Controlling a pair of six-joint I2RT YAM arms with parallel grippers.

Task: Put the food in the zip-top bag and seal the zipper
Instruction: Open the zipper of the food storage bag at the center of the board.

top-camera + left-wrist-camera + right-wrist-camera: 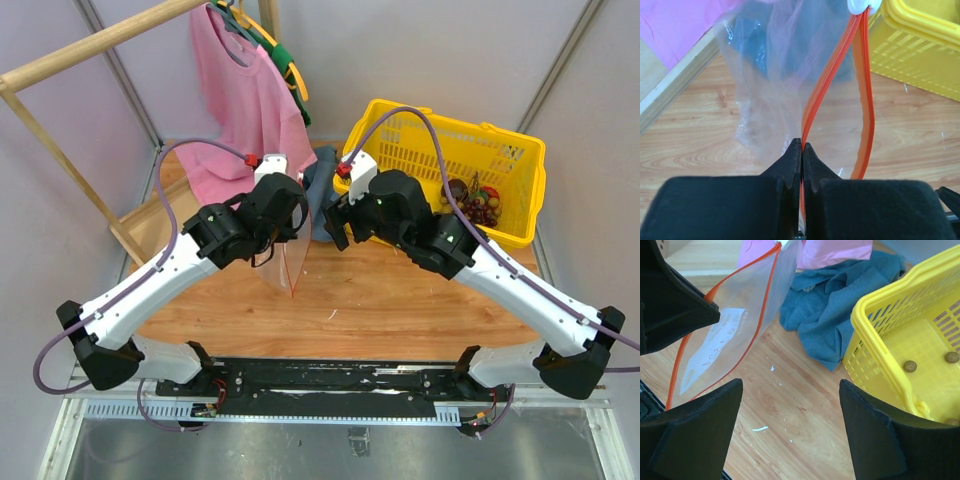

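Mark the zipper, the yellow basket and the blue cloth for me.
zipper (pixel 826 85), left wrist view, left strand of the strip
yellow basket (pixel 870 355), right wrist view, near lattice wall
blue cloth (pixel 825 330), right wrist view, middle of the heap

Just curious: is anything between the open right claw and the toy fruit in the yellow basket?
Only the basket's own wall, which rises between the right claw and the fruit. Reaching in over the rim looks open.

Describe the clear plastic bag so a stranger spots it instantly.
Start at the yellow plastic basket on the right. Left of it, past the crumpled blue cloth, the left gripper holds up the clear bag. Only it has a red-orange zipper.
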